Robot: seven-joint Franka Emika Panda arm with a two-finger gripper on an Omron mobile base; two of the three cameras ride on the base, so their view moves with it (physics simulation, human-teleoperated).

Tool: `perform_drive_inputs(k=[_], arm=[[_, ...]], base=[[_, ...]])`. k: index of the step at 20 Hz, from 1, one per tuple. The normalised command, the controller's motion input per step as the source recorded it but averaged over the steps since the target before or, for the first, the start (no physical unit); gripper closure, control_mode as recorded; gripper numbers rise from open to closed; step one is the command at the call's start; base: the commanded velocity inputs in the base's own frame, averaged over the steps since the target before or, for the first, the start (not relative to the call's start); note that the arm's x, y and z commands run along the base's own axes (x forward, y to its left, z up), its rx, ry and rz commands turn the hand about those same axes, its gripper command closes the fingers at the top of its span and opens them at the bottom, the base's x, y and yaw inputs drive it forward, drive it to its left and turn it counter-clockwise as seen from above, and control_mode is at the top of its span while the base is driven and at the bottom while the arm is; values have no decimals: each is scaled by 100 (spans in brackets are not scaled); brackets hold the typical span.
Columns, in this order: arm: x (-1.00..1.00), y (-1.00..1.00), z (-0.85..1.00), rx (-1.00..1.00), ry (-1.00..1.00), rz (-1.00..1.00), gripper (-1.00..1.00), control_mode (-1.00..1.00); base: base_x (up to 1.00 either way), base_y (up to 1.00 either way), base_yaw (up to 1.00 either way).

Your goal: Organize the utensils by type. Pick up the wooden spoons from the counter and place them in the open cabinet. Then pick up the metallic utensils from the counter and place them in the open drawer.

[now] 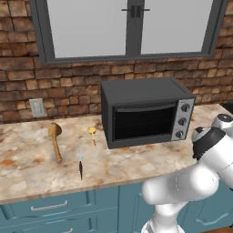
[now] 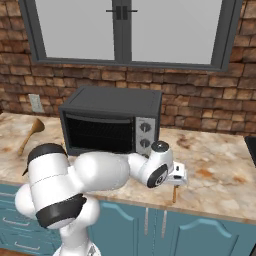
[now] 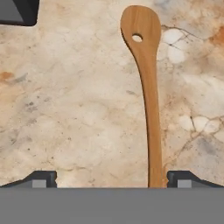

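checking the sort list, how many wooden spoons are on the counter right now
2. One wooden spoon lies left of the toaster oven, near the wall outlet. The other wooden spoon lies on the counter right of the oven, under the open claw.

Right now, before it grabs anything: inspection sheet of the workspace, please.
Surface: counter, beige marbled stone with rust-brown patches, above teal drawer fronts.
Job's things: one wooden spoon lies flat below the gripper, handle toward it, with a hole in the bowl; a second wooden spoon lies left of the toaster oven, with the gold utensil and the silver-headed, dark-handled utensil beside it.
Clutter: dark toaster oven at the back of the counter.
Gripper: gripper open, holding nothing, above the spoon handle.
Cables: nothing seen.
Surroundings: brick wall, window, wall outlet.
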Motion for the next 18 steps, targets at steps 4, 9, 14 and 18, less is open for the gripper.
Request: perform_drive_inputs(k=[4, 9, 14, 18], arm=[[42, -33, -36, 1, -1, 0, -100, -100], [39, -39, -23, 3, 0, 0, -100, -100], [28, -30, -35, 0, 0, 0, -100, -100], [13, -16, -79, 0, 3, 0, 100, -100]], base=[[0, 0, 0], [0, 0, 0], [0, 0, 0], [0, 0, 0]])
